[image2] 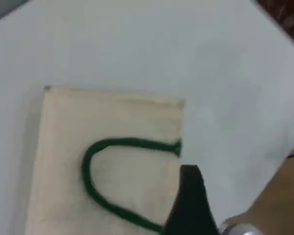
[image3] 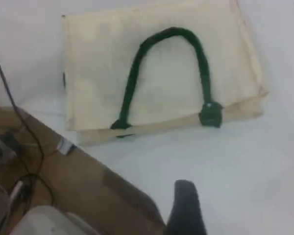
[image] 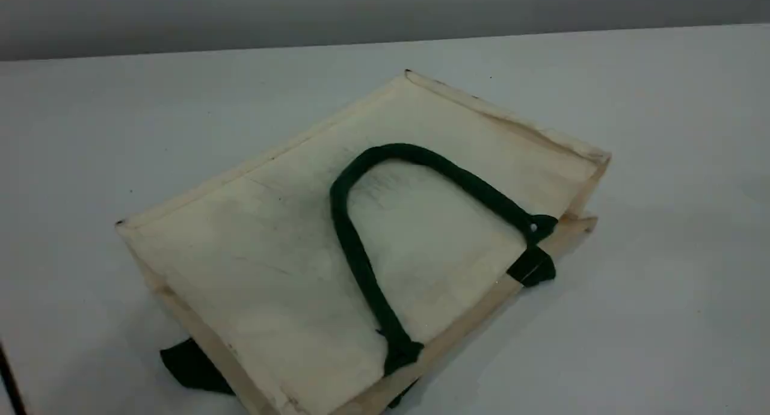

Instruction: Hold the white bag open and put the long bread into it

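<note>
The white bag lies flat on the table, its mouth edge toward the front right. A dark green rope handle is folded back onto its upper face. Neither arm shows in the scene view. In the left wrist view one dark fingertip of my left gripper hangs high above the bag, near the handle's end, with nothing at it. My right gripper's one visible fingertip hovers over bare table in front of the bag's mouth. The long bread shows in part at the top right corner of the left wrist view.
The bag's second green handle pokes out from under its near corner. A thin dark cable crosses the bottom left corner. Beyond the table's edge lies a brown surface with cables and gear. White tabletop surrounds the bag.
</note>
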